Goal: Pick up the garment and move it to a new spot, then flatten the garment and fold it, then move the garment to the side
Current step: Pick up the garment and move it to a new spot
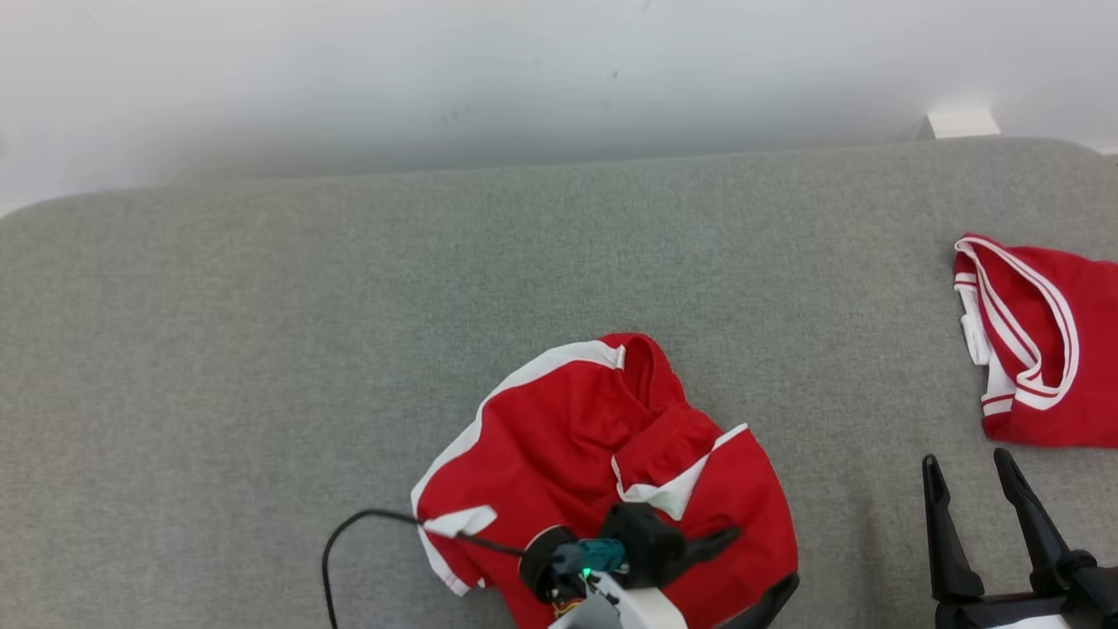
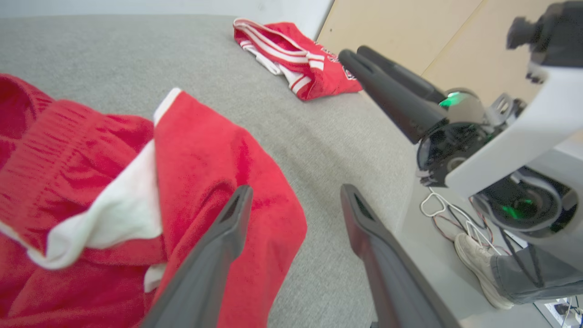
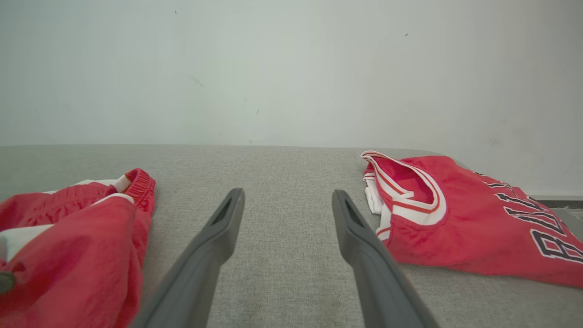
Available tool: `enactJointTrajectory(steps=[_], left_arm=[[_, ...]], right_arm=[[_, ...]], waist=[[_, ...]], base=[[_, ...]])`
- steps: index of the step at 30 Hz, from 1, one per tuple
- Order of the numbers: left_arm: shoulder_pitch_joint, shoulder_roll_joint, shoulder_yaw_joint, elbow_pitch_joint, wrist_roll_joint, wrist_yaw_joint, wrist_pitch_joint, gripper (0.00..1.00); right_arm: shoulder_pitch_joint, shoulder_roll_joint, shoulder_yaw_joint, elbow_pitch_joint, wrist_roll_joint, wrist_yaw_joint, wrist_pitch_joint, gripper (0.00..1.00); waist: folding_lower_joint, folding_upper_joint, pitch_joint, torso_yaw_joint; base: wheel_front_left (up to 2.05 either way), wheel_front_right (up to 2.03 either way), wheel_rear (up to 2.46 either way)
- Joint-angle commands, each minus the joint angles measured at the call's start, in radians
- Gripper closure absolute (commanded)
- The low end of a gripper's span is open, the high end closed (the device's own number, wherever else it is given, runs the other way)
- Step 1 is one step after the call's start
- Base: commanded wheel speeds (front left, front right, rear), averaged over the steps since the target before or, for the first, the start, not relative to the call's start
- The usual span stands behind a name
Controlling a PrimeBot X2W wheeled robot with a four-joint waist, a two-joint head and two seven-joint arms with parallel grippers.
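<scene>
While one pair of shorts [image 1: 559,437] and one jersey [image 1: 1066,349] are lying apart, the left gripper [image 2: 296,200] and right gripper [image 1: 966,458] are both gaping empty.

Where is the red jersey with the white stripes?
In the head view the striped red jersey lies at the right edge of the grey surface, just beyond the right tool and apart from the crumpled red garment.

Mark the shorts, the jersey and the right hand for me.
shorts [image 1: 559,437]: head view, on the red front panel.
jersey [image 1: 1096,367]: head view, on the red body beside the white-trimmed opening.
right hand [image 1: 966,461]: head view, midway between its two fingertips.
</scene>
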Motion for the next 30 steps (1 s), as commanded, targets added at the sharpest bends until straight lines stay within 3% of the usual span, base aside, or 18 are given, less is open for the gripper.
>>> enactJointTrajectory(steps=[1, 8, 16, 18, 21, 26, 30], left_arm=[[0.016, 0.005, 0.003, -0.023, -0.017, -0.003, -0.042, 0.00], [0.074, 0.080, 0.067, -0.110, 0.023, 0.086, -0.146, 0.00], [0.202, 0.212, 0.238, -0.140, 0.017, 0.263, -0.264, 0.00], [0.237, 0.226, 0.276, -0.126, 0.003, 0.289, -0.301, 0.00], [0.285, 0.237, 0.329, -0.099, -0.003, 0.311, -0.341, 0.00], [0.345, 0.233, 0.390, -0.057, 0.016, 0.304, -0.357, 0.00], [0.417, 0.197, 0.485, -0.082, 0.073, 0.286, -0.356, 0.00]], right_arm=[[0.014, 0.001, -0.005, 0.004, 0.000, -0.003, -0.002, 0.00], [0.037, -0.001, -0.020, 0.001, 0.002, -0.003, -0.003, 0.00], [0.090, -0.006, -0.063, -0.005, -0.004, -0.003, -0.003, 0.00], [0.097, -0.009, -0.065, -0.007, -0.009, -0.003, -0.003, 0.00], [0.108, -0.005, -0.062, -0.001, -0.014, -0.003, -0.003, 0.00], [0.119, 0.003, -0.056, 0.011, -0.013, -0.003, -0.003, 0.00], [0.133, 0.016, -0.056, 0.014, -0.007, -0.003, -0.003, 0.00]], waist=[[0.0000, -0.0001, -0.019, 0.006], [0.0000, -0.0001, -0.070, 0.025], [0.0000, -0.0001, -0.137, 0.081], [0.0000, -0.0001, -0.147, 0.094], [0.0000, -0.0001, -0.153, 0.110], [0.0000, -0.0001, -0.169, 0.120], [0.0000, -0.0001, -0.177, 0.122]], base=[[0.00, 0.00, 0.00], [0.00, 0.00, 0.00], [0.00, 0.00, 0.00], [0.00, 0.00, 0.00], [0.00, 0.00, 0.00], [0.00, 0.00, 0.00], [0.00, 0.00, 0.00]])
